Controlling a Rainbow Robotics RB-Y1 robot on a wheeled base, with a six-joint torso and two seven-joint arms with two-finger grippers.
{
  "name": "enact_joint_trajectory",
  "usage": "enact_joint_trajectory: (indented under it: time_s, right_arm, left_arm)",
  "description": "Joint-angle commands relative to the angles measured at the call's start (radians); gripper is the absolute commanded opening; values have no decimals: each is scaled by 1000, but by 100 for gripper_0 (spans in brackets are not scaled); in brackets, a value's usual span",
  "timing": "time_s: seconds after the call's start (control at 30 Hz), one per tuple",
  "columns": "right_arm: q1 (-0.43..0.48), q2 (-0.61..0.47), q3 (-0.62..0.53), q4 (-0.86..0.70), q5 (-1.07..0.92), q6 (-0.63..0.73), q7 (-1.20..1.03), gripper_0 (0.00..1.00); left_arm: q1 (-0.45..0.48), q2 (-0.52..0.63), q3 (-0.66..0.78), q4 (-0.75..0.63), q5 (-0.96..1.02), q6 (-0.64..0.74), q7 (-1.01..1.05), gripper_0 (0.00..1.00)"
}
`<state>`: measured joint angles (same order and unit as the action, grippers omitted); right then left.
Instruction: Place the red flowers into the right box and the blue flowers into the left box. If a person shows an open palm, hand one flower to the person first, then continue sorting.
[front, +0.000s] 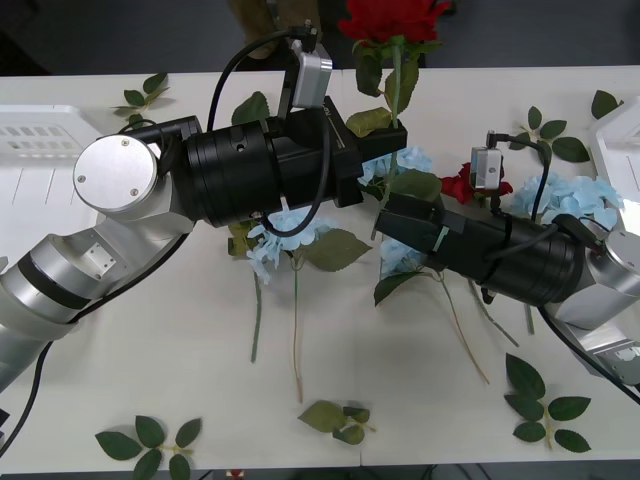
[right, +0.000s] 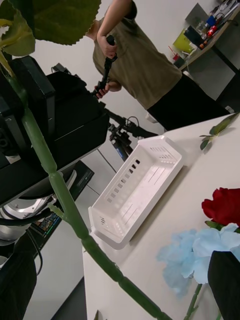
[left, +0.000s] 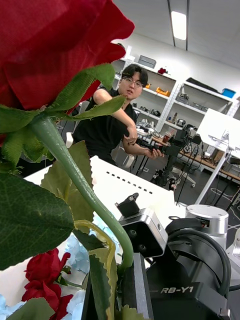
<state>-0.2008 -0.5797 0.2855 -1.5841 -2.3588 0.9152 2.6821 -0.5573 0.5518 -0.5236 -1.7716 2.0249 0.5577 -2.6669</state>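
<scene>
The right gripper (front: 388, 208) sits mid-surface (front: 150, 340), its fingers spread wide with the stem of 1 rose (front: 390, 18) passing between them. Just beyond it, the left gripper (front: 375, 150) appears clamped on that stem and holds the bloom upright above the blue flowers (front: 565, 195). This looks like a handover. To do it well, the right fingers should close squarely on bare stem, clear of the leaves, before the left lets go. Then lift the rose high over the loose flowers towards the right box (front: 618, 125).
</scene>
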Motion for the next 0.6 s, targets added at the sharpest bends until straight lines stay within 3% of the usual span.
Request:
enact_joint_trajectory:
  time_s: [0.03,0.07,0.1,0.17,0.2,0.23,0.6]
  right_arm:
    - [-49,1,47,-43,12,-27,23,100]
    - [-49,1,49,-43,12,-29,23,100]
    - [-49,1,49,-43,12,-29,23,85]
    - [-49,1,49,-43,12,-32,23,39]
    - [-49,1,49,-43,12,-33,23,10]
    - [-49,1,49,-43,12,-35,23,0]
    - [-52,4,46,-43,-27,-49,23,0]
  left_arm:
    - [-41,4,-6,-9,14,-1,-38,0]
    - [-41,4,-9,-9,14,-1,-38,0]
    - [-41,5,-10,-9,14,-1,-38,0]
    - [-41,5,-12,-9,14,-1,-38,0]
    - [-41,5,-12,-9,15,-1,-38,0]
    - [-41,8,-12,-9,15,-1,-38,0]
    - [-41,8,-13,-9,15,-1,-38,0]
